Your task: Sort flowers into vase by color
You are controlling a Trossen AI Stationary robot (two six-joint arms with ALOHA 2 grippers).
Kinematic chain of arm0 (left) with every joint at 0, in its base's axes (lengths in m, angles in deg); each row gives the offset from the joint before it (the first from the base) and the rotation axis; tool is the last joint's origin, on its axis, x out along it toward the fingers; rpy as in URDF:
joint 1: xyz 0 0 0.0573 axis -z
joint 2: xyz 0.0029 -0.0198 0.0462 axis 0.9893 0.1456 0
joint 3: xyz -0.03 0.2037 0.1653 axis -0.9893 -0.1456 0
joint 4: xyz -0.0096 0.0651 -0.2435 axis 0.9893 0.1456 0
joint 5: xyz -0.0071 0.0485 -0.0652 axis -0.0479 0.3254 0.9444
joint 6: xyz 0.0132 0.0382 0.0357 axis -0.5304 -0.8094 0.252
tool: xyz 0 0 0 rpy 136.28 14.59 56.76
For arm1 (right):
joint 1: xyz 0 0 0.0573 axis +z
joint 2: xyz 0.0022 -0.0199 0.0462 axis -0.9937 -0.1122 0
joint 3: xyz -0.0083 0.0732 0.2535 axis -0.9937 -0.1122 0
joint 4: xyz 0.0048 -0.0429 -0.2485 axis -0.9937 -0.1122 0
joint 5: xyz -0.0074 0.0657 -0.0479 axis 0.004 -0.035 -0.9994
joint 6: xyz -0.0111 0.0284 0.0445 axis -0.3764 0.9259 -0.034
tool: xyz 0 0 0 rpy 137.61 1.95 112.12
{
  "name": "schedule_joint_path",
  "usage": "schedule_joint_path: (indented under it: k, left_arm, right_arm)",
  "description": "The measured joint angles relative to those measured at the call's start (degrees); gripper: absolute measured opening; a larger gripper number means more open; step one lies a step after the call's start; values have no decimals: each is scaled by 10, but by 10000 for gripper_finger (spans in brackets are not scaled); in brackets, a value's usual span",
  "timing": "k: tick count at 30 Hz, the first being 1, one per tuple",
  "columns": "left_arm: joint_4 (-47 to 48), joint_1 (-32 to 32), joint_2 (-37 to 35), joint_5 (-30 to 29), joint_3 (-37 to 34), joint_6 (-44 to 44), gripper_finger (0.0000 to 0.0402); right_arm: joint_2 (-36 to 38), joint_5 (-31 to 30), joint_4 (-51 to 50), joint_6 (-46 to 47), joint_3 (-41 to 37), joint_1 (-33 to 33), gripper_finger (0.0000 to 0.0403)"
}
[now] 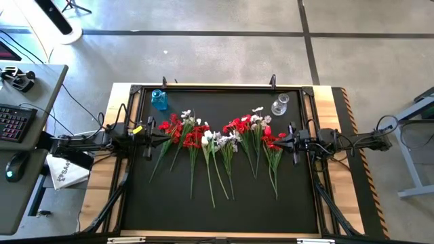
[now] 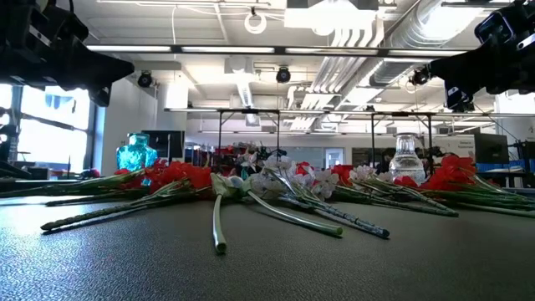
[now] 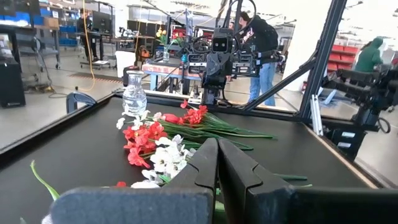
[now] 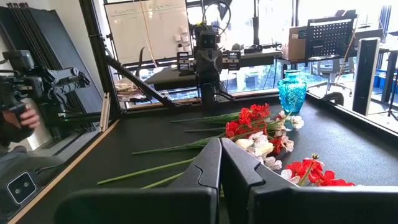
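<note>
Flowers (image 1: 220, 139) spread in a loose row across the centre of the high view, red and white blooms toward the top of the frame, green stems fanned toward the bottom. Red and white mixed throughout; no colour separation visible. None standing in either vessel.

Blue vase (image 1: 159, 99) upright at upper left of the mat, above the left end of the row and apart from it. Clear glass vase (image 1: 280, 105) upright at upper right, just above the right-hand blooms. Both apparently empty as seen from above and in the low view.

Left gripper (image 1: 150, 139) at centre left of the high view, at the left end of the row, fingers clenched together with nothing between them, as the left wrist view confirms. Right gripper (image 1: 291, 142) at centre right, at the right end of the row, likewise clenched and empty. Both raised off the black mat (image 1: 169, 203), judging by the low view, where the arms show only at the top corners.

Assessment: sorting not yet begun; step in hand is the approach to a first flower. Next move calls for opening one gripper, lowering onto a single stem clear of its neighbours, then carrying it bloom-up to the vase assigned to that colour. Overlapping stems likely to drag along if the pick is taken mid-cluster.
</note>
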Motion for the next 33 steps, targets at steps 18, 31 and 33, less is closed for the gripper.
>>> schedule_joint_path:
  k: [18, 31, 33]
  left_arm:
    - [-4, 0, 0, 0, 0, 71, 0]
    - [-11, 1, 0, -1, 0, 61, 0]
    - [-15, 1, 0, -1, 0, 61, 0]
  right_arm:
    - [0, -43, 95, -43, 0, 0, 0]
    - [-96, -112, 304, 188, 30, 17, 0]
    - [-161, -152, 278, 198, 57, 27, 0]
